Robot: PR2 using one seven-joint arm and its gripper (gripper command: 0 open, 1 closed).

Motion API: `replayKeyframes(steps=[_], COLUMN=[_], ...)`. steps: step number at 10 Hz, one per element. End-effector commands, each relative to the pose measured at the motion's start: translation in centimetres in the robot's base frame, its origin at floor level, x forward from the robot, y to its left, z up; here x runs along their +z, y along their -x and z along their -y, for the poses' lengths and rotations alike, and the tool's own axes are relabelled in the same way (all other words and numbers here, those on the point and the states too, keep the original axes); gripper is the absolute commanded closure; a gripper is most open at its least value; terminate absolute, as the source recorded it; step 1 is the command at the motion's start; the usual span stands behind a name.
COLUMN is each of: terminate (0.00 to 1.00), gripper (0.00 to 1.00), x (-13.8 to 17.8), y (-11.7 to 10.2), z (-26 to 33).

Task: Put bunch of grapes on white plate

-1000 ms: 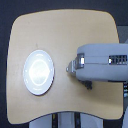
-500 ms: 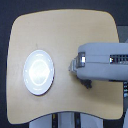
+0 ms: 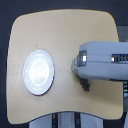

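Grapes: the bunch of grapes cannot be made out with certainty. One small dark shape [image 3: 86,85] lies on the wood just under the lower edge of the arm, toward the exterior view's right; it is too small and blurred to say if it is the fruit or a part of the robot.
Plate: the white plate [image 3: 39,71] lies flat on the table at the exterior view's left. It is round and glossy, with a raised rim and a very bright centre. Nothing dark shows on it.
Plate and arm: they are apart, with a strip of bare wood between the plate's rim and the front end of the arm.
Pincer: the gripper [image 3: 76,62] is at the front end of the arm, which points toward the plate. From above, only a dark, blocky tip with a pale spot is visible. The fingers are not visible separately, so I cannot tell if it is open, closed, or holding something.
Arm: the arm [image 3: 105,61] is a wide light grey body that comes in from the exterior view's right edge and lies across the right part of the table.
Table: the table [image 3: 60,30] has a light wooden top with rounded corners, and its upper quarter is bare wood.
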Motion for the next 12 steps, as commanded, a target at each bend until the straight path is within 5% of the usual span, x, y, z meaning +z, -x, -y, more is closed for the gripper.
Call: replayKeyframes(steps=[1,9,12], terminate=[0.00,0.00,0.00], gripper=[1.00,1.00,1.00], x=[0.1,0.1,4.5], y=[0.0,-0.6,-2.0], z=[-0.2,0.0,-1.3])
